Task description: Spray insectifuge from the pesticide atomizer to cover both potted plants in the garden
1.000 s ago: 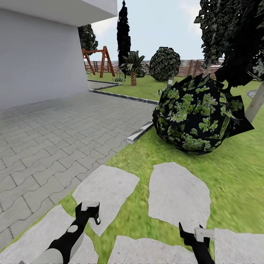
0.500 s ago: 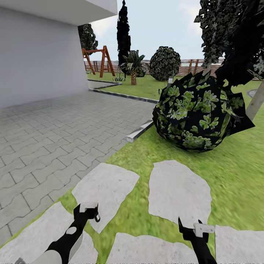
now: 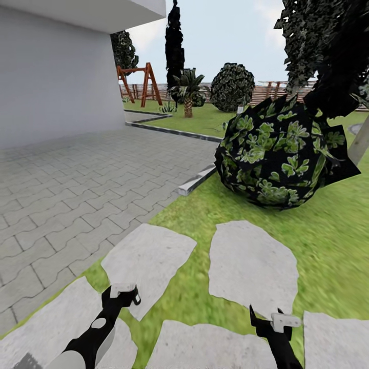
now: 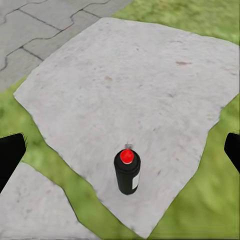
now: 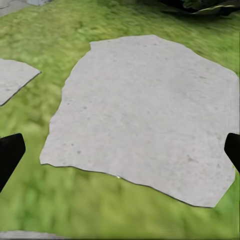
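Observation:
The pesticide atomizer (image 4: 127, 172) is a small dark bottle with a red top and a white label. It stands upright on a pale stepping stone (image 4: 135, 85), in the left wrist view. My left gripper (image 3: 124, 294) hovers over that stone, open, its dark fingertips (image 4: 11, 152) spread wide on either side of the bottle and not touching it. My right gripper (image 3: 268, 319) is open over another stepping stone (image 5: 150, 110) with nothing between its fingers (image 5: 10, 150). The potted plants are out of view.
A round dark bush (image 3: 282, 154) stands on the lawn ahead to the right, beside a tree trunk (image 3: 359, 141). Grey paving (image 3: 77, 179) and a white house wall (image 3: 56, 72) lie left, edged by a low kerb (image 3: 195, 182). A swing frame (image 3: 138, 84), palm and fence are far back.
The whole view has shifted slightly, so the camera has moved a little. Both grippers sit in much the same place in the picture and stay open.

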